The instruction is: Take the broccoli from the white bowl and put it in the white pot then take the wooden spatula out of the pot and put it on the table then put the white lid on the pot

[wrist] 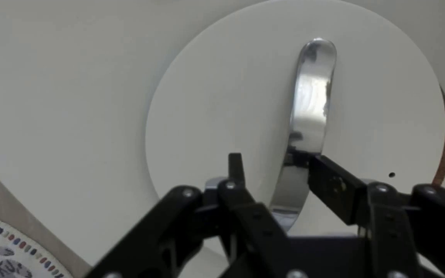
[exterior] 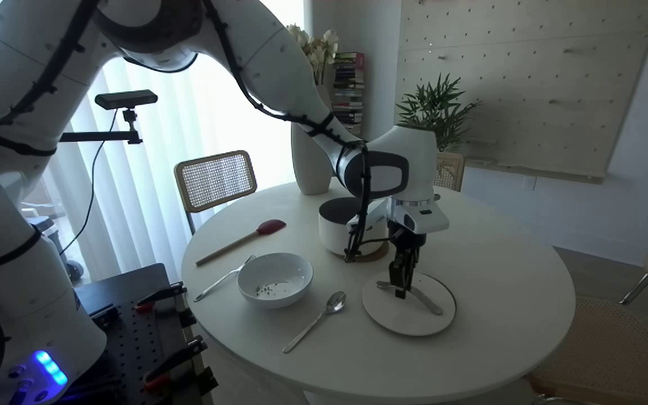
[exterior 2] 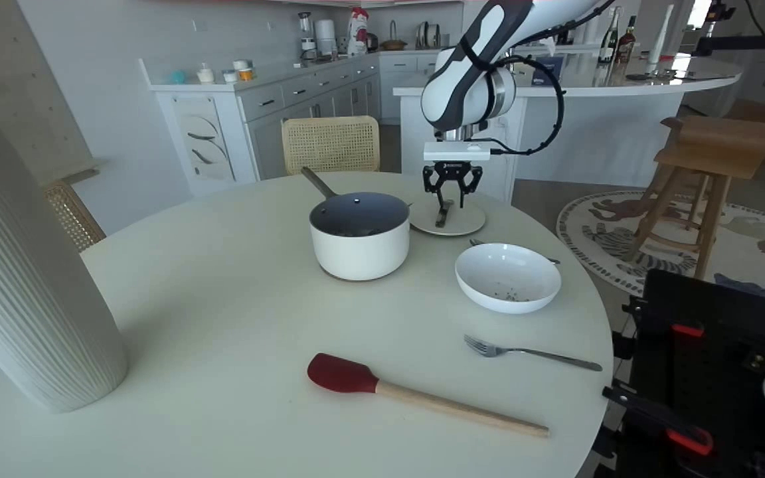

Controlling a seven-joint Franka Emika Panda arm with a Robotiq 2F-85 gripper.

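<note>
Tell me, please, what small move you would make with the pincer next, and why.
I'd probably close the pincer on the metal handle of the white lid. In the wrist view the handle passes between the open fingers, with a gap on one side, so it seems not yet gripped; and in both exterior views the white pot stands uncovered.

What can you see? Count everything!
Table: one, whitish, in middle
White pot: one, white, on brown mat
White lid: one, white, near pot
White bowl: one, white, on table
Specks: several, green, in bowl
Wooden spatula: one, red head, on table
Spoon: one, silver, beside bowl
Fork: one, silver, beside bowl
Vase: one, white, on table
Books: one stack, multicoloured, by wall
Plant: one, green, by wall
Chairs: three or more, tan, around table
Rug: one, cream, on floor
Kitchen things: many, multicoloured, far back
Arm: one, white, over table
Tool: one, black, at lid handle
</note>
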